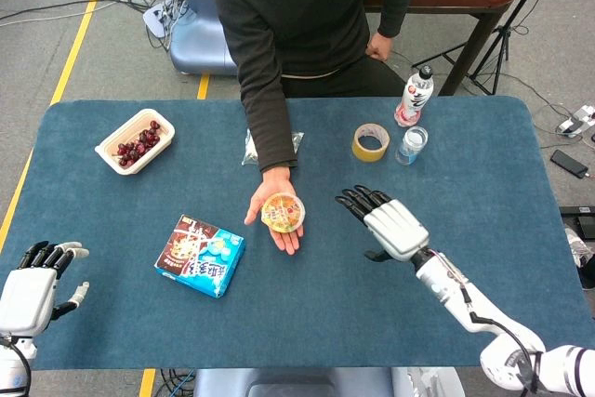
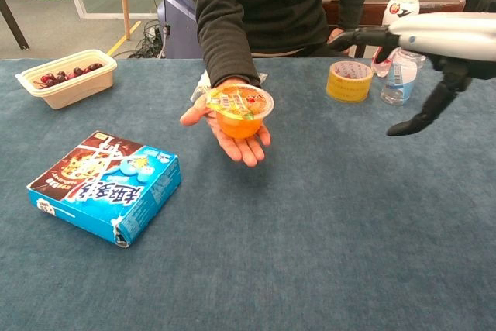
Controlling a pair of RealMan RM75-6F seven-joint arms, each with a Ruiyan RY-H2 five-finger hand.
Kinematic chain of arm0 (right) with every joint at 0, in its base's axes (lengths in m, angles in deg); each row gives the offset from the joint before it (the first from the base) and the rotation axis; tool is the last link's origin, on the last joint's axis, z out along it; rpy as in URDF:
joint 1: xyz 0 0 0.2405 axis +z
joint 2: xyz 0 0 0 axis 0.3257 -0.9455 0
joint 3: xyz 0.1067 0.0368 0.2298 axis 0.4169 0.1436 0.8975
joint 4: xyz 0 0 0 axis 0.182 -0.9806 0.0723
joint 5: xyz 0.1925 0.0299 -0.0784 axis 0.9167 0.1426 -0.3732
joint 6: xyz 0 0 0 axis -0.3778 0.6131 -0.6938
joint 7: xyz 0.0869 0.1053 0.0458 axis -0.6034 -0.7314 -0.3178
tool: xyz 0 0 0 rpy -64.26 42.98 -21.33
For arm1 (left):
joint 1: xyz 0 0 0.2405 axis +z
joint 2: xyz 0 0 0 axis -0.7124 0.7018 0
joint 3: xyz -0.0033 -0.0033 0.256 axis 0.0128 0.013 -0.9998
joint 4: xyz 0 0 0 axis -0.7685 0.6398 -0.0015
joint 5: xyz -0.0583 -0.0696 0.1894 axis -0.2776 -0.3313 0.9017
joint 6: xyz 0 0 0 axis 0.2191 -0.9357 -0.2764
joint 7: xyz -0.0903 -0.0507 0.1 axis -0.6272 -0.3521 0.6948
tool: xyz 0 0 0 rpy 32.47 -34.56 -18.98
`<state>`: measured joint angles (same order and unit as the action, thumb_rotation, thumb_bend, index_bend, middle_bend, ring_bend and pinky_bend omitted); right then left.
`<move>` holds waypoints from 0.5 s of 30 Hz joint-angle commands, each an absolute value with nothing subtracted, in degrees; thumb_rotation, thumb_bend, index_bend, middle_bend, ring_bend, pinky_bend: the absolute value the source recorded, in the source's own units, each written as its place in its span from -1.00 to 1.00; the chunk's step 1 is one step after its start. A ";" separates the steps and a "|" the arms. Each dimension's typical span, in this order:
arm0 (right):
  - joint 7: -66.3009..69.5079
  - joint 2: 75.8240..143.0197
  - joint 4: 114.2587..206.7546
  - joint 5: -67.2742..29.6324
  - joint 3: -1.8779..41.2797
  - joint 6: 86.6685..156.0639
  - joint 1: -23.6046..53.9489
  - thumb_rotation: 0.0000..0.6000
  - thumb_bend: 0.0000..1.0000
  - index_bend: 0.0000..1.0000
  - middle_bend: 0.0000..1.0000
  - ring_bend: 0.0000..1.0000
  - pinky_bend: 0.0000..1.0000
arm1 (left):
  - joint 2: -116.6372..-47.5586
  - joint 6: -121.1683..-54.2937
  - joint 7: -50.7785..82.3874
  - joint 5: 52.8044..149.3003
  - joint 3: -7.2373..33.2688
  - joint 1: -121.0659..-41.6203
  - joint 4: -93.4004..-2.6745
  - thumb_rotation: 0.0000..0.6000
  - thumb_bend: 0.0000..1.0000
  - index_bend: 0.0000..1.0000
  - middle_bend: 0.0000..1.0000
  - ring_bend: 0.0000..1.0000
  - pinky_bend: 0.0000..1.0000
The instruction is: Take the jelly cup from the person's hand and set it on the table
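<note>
We see the jelly cup (image 1: 284, 212) upright, lid up, on the person's palm (image 1: 277, 218); our right hand (image 1: 389, 223), fingers spread and empty, points toward it.

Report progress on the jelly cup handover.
Nothing is finished: the jelly cup sits on the person's palm. In hand: the right hand hovers open beside it, not touching. The left hand idles at the table edge. Grasping and setting down on the table remain.
</note>
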<state>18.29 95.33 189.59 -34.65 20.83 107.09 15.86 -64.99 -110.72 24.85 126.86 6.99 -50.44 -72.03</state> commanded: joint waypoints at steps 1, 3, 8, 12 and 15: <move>19.64 98.83 187.38 -31.80 22.20 104.37 19.39 1.00 -0.78 -0.97 -0.91 -1.00 -0.62 | -64.87 -110.88 24.73 126.79 6.98 -50.29 -71.99 1.00 -0.40 -0.30 -0.43 -0.54 -0.74; 20.13 100.72 186.08 -30.32 22.72 103.33 21.21 1.00 -0.78 -0.97 -0.91 -1.00 -0.62 | -64.78 -111.03 24.57 126.81 6.95 -50.15 -71.98 1.00 -0.40 -0.30 -0.43 -0.54 -0.74; 21.52 104.66 182.89 -27.08 23.70 101.03 25.40 1.00 -0.78 -0.97 -0.91 -1.00 -0.62 | -64.62 -111.29 24.34 126.76 6.87 -49.84 -71.78 1.00 -0.40 -0.30 -0.43 -0.54 -0.74; 22.67 107.56 180.20 -24.13 24.27 99.37 28.62 1.00 -0.78 -0.97 -0.91 -1.00 -0.62 | -64.56 -111.54 24.25 126.91 6.86 -49.68 -71.82 1.00 -0.40 -0.30 -0.43 -0.54 -0.74; 22.89 109.65 178.23 -22.31 24.65 98.70 30.66 1.00 -0.78 -0.97 -0.91 -1.00 -0.62 | -64.52 -111.61 24.35 126.95 6.82 -49.57 -71.87 1.00 -0.40 -0.30 -0.43 -0.54 -0.74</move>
<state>22.57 108.75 179.11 -23.13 24.32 99.24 29.78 -64.52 -111.60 24.34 126.95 6.83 -49.58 -71.86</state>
